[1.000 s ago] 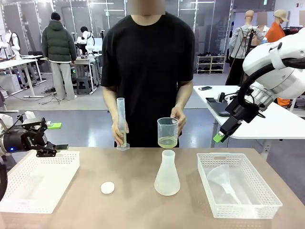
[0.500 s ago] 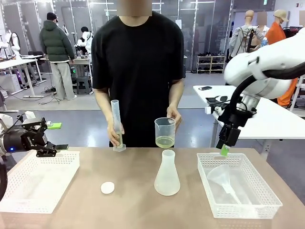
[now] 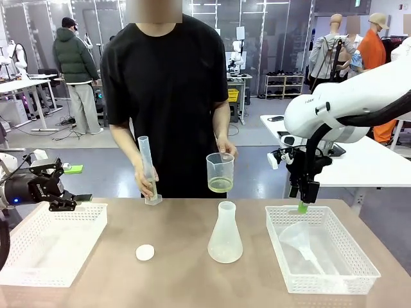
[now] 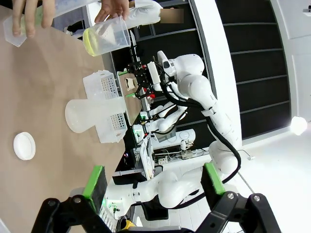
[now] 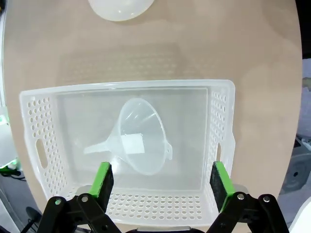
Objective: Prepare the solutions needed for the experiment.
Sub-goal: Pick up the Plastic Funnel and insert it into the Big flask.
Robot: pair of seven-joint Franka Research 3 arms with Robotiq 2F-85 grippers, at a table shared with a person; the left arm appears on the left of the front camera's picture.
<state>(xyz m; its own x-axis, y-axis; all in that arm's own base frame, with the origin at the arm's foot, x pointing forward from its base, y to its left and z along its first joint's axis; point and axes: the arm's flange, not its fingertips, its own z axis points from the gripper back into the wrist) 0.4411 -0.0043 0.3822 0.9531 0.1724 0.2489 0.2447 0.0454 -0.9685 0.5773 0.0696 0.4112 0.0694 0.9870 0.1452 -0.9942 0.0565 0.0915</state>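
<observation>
Over the right-hand basket [image 3: 275,240], the right gripper [image 3: 302,205] gapes wide, empty.

We see a smooth, matt tan table top [image 3: 180,273] with a wood-like look. The left basket [image 3: 38,274] and the right basket [image 3: 327,283] are white perforated plastic with a slight sheen. The funnel [image 5: 141,141] and the flask [image 3: 225,239] look like cloudy, translucent plastic; the beaker [image 3: 220,167] and the measuring cylinder [image 3: 146,163] are clearer, smooth-walled plastic. The solution [image 3: 220,187] is watery and transparent. The cap [image 3: 145,253] is matt white. The person's shirt [image 3: 167,83] is matt black cloth; the right arm [image 3: 347,109] has a glossy white shell.
</observation>
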